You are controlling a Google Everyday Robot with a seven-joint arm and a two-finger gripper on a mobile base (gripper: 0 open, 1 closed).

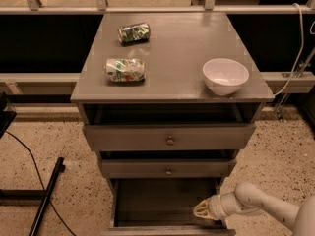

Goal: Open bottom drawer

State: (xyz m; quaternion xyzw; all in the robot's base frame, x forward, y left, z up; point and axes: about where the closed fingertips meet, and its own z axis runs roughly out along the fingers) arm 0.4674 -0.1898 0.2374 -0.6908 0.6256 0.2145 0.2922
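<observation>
The bottom drawer (162, 203) is the lowest of three grey cabinet drawers. It stands pulled far out, its plain grey inside showing, its front panel (167, 231) at the frame's lower edge. My gripper (201, 211) is at the end of a white arm coming in from the lower right. It sits inside the drawer's right front corner, just behind the front panel. The middle drawer (168, 169) and the top drawer (170, 137), each with a small brassy knob, are pulled out a little.
On the cabinet top (177, 48) lie two crushed cans (134, 33) (125, 69) and a white bowl (225, 75). A black stand and cable (42, 200) lie on the speckled floor at left. A rail and a white cable (295, 58) run behind the cabinet.
</observation>
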